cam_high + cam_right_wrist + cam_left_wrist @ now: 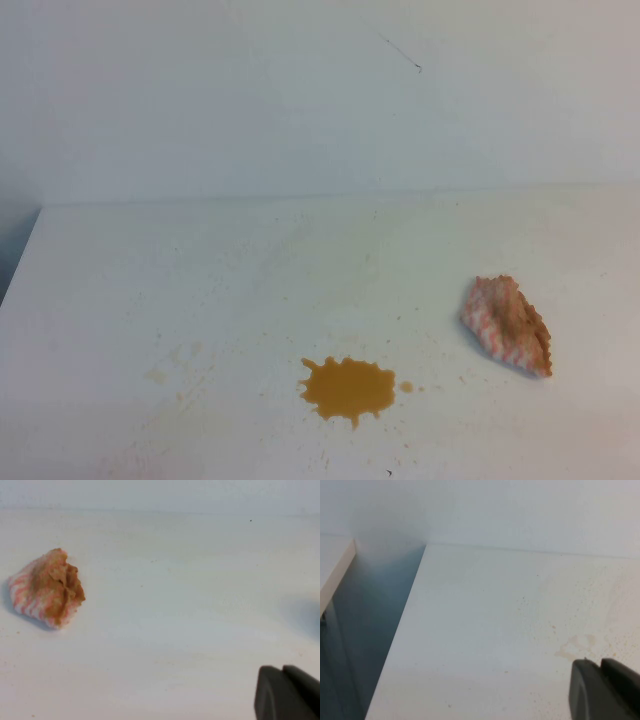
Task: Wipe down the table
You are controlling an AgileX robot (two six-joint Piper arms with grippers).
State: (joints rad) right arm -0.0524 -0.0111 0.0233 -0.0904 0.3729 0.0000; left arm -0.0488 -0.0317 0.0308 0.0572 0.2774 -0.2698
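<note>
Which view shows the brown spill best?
The high view: the whole brown spill lies on the near part of the table, left of the stained cloth. Neither wrist view shows it: the left gripper, shut, hangs over the table's left side, the right gripper, shut, near the cloth.

The high view looks down from a raised spot on the robot's own side. It faces the back wall and stands far enough off to take in most of the counter. The left wrist view sits low and close above the counter near its left edge, which the high view shows at its left side. The left end effector fills one corner of that frame. The right wrist view skims low over the counter, with the right end effector in a corner. It shares the cloth with the high view, where it lies right of middle.
</note>
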